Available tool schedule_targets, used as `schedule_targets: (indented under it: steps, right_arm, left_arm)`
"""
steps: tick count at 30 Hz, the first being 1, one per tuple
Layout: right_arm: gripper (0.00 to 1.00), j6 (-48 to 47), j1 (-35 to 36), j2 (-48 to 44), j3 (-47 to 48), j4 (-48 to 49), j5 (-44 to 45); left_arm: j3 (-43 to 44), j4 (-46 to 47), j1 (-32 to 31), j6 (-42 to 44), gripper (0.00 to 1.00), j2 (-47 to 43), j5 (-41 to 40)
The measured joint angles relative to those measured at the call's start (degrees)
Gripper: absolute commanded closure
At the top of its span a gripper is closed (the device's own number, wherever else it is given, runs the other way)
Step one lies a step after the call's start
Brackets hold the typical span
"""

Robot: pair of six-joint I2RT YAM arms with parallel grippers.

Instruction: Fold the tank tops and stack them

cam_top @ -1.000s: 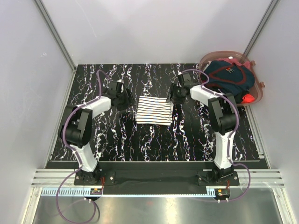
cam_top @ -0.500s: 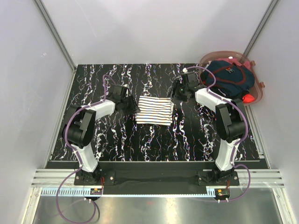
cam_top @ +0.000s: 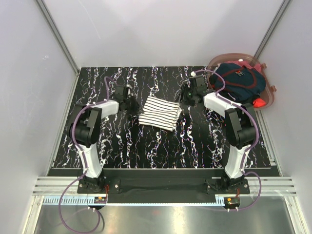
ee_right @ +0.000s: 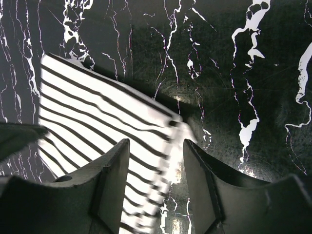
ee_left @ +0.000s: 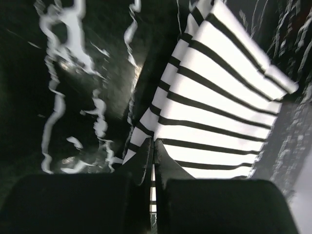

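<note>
The white tank top with navy stripes (cam_top: 159,113) lies folded in a rectangle on the black marbled table (cam_top: 146,146), skewed clockwise. My left gripper (cam_top: 135,105) is at its left edge. In the left wrist view its jaws (ee_left: 154,142) are pressed together on the edge of the striped cloth (ee_left: 219,92). My right gripper (cam_top: 186,100) hovers at the cloth's far right corner. It stands open (ee_right: 156,142), with that corner of the striped top (ee_right: 92,112) showing between the fingers. The dark navy tank top (cam_top: 238,82) lies bunched in the basket.
A translucent pink basket (cam_top: 269,95) sits off the table's far right corner, with something red (cam_top: 260,103) beside the navy top in it. White walls with metal rails enclose the table on three sides.
My left gripper has shut at the striped top's left edge. The folded top has turned clockwise. The right gripper has lifted toward the far right corner.
</note>
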Motion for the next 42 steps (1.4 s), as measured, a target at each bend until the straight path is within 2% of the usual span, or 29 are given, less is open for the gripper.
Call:
schedule_targets:
  steps: [3,6,7,8,9,11,12,17,22,26,29,32,35,38,42]
  right_arm:
    - [0.45,0.3,-0.1,0.0,-0.1,0.1,0.0]
    - [0.45,0.6,-0.2,0.0,-0.4,0.3,0.0]
    - [0.45,0.8,-0.3,0.0,-0.4,0.3,0.0]
    - [0.45,0.9,-0.3,0.0,-0.4,0.4,-0.1]
    - [0.45,1.0,-0.3,0.0,-0.4,0.4,-0.1]
    - [0.45,1.3,-0.3,0.0,-0.4,0.5,-0.2]
    - [0.45,1.4,-0.3,0.0,-0.4,0.5,-0.2]
    - [0.45,1.9,-0.3,0.0,-0.4,0.9,-0.3]
    - [0.44,2.2,-0.3,0.0,-0.5,1.4,-0.5]
    - [0.4,2.3,-0.3,-0.1,-1.3,2.6,-0.7]
    - [0.28,2.2,-0.3,-1.7,-4.8,4.5,0.1]
    - [0.16,2.1,-0.3,-6.8,-10.7,5.6,2.4]
    - [0.01,1.8,-0.3,-14.8,-17.1,6.8,4.8]
    - [0.0,1.2,-0.3,-24.3,-24.0,8.9,7.7]
    - [0.0,0.3,-0.3,-32.5,-31.9,12.6,12.2]
  left_arm:
    - [-0.2,1.0,5.7,-0.7,1.0,0.1,1.9]
    - [-2.8,4.1,15.5,-1.8,0.98,-0.9,2.1]
    - [-4.8,5.2,19.6,-2.6,0.88,-1.8,1.9]
    - [-7.3,6.6,23.6,-3.3,0.72,-3.1,1.7]
    - [-10.0,7.2,27.5,-3.8,0.37,-4.8,0.7]
    - [-13.9,7.8,33.1,-6.2,0.1,-8.6,-0.3]
    - [-14.8,7.0,34.1,-6.4,0.01,-11.8,-3.1]
    - [-17.9,0.2,32.9,-7.1,0.01,-26.8,-15.3]
    - [-18.3,-5.6,28.4,-6.9,0.01,-36.4,-24.9]
    - [-17.2,-8.2,16.6,-3.7,0.01,-40.1,-30.8]
    - [-15.8,-8.0,6.6,0.0,0.01,-40.1,-32.9]
    - [-16.3,-6.6,-1.4,3.9,0.01,-40.1,-34.2]
    - [-19.5,-3.0,-5.8,6.5,0.01,-40.4,-34.6]
    - [-25.6,1.0,-10.6,8.6,0.01,-41.3,-34.8]
    - [-31.9,4.9,-15.3,10.9,0.01,-41.5,-34.5]
